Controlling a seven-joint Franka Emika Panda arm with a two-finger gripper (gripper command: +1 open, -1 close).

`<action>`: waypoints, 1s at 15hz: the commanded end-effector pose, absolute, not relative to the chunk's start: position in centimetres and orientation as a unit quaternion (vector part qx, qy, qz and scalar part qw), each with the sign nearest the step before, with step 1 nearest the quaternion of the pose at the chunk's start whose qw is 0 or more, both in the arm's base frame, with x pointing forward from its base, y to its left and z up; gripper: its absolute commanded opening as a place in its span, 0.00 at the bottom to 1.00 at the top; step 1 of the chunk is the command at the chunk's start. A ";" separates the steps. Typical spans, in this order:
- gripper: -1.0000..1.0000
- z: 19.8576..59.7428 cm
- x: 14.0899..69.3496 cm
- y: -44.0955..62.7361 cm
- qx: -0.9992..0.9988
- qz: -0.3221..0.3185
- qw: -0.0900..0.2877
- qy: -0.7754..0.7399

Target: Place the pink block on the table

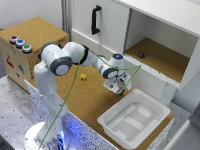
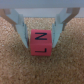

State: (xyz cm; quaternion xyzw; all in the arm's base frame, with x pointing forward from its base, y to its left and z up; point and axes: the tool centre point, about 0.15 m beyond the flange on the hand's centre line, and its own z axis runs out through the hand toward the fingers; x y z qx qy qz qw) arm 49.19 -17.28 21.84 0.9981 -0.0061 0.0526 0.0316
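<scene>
In the wrist view the pink block (image 2: 42, 43), a cube with dark letters on its faces, sits between my two grey fingers (image 2: 25, 36), which press against its left and right sides. My gripper (image 2: 42, 45) is shut on it, low over the brown cork of the table (image 2: 15, 67); I cannot tell whether the block touches the cork. In the exterior view my gripper (image 1: 116, 88) points down over the table (image 1: 92, 97), just beside the far corner of the white bin. The block itself is hidden by the hand there.
A white plastic bin (image 1: 134, 118) stands on the table at the exterior view's right. A small yellow cube (image 1: 83, 77) lies on the cork behind my arm. A cork-topped box with coloured buttons (image 1: 20, 42) stands at the left. An open cabinet shelf (image 1: 160, 57) holds a small dark object (image 1: 141, 54).
</scene>
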 end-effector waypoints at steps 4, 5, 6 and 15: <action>1.00 27.5 41.8 -11.0 0.999 0.048 -0.008 -0.014; 1.00 28.7 40.2 -8.9 0.998 0.056 -0.012 -0.004; 1.00 29.6 39.1 -7.2 0.998 0.064 -0.020 0.005; 1.00 27.3 35.0 7.7 0.983 0.023 -0.063 0.172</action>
